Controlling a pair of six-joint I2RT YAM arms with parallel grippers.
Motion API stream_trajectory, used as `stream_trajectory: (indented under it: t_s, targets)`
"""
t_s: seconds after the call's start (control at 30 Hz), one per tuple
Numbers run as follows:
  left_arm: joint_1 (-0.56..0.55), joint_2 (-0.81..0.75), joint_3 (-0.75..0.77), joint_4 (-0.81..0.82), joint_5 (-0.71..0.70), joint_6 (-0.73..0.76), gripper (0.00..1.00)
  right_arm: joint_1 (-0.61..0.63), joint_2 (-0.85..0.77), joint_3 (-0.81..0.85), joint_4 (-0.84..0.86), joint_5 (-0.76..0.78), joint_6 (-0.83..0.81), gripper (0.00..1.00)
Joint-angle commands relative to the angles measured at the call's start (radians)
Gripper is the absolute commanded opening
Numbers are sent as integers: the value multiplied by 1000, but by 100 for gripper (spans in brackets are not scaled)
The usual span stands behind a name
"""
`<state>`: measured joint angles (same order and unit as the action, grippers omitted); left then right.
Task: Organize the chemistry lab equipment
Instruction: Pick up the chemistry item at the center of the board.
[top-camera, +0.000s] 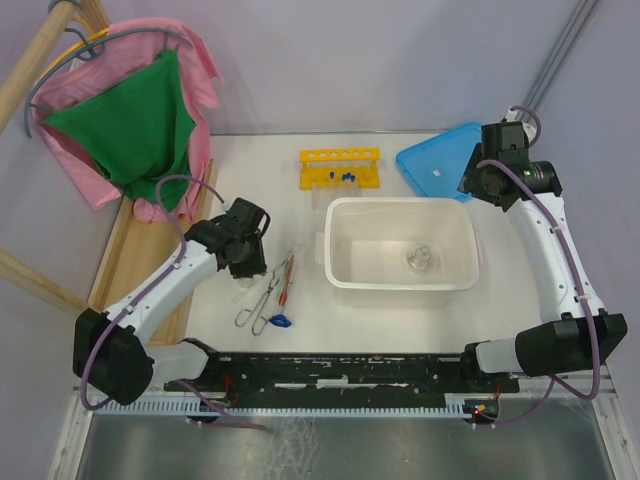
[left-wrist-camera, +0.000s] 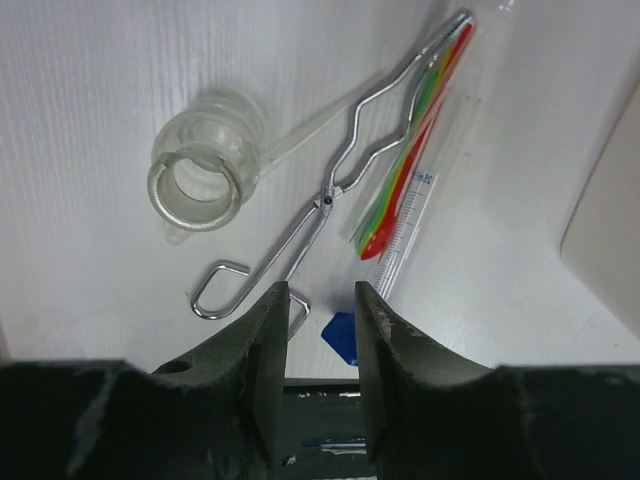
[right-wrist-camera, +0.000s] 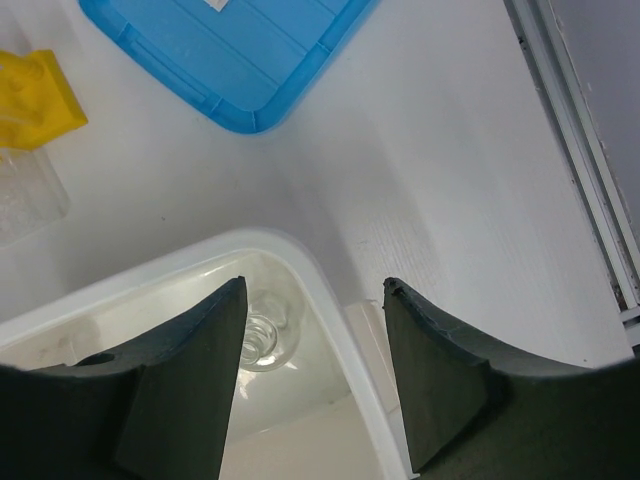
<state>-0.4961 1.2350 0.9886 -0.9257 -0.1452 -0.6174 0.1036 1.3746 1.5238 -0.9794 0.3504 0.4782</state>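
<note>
We are looking at a white tub (top-camera: 400, 281) sitting near the middle of the bench, and it is holding a single small glass flask (top-camera: 421, 258), right of its centre. Behind it, toward the far edge, a yellow test-tube rack (top-camera: 340, 160) is lying with a few blue-capped tubes (top-camera: 347, 176) at its front. A blue lid (top-camera: 440, 160) is resting flat near the far right corner. The top view is giving us metal tongs (top-camera: 258, 300) and a thin red rod (top-camera: 288, 280) lying side by side left of the tub. The left wrist view is adding what that view is hardly showing: a second clear flask (left-wrist-camera: 200, 170) standing upright just beside the tongs, and green and yellow streaks along the rod. The left gripper (left-wrist-camera: 318, 300) is hovering low over these, arm stretched forward, jaws parted by a narrow gap and pinching nothing. The right gripper (right-wrist-camera: 312, 300) is hanging over the tub's far right corner, arm reaching along the right edge, jaws spread wide and empty.
</note>
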Motion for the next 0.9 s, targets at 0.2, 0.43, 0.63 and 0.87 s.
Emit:
stream_trajectory:
  t_s: [0.2,0.43,0.63,0.87]
  targets:
    - [138,26,4,131,57,51,39,1,-28,-5,38,-12,12,65]
    - [187,55,-8,136,69,106,38,2,-38,-6,38,0,7,65]
    - [224,63,-1,139,73,137,38,1,-36,-4,41,1,4,65]
    - [236,106,-28,166,99,158,38,2,-28,-1,44,-1,4,65]
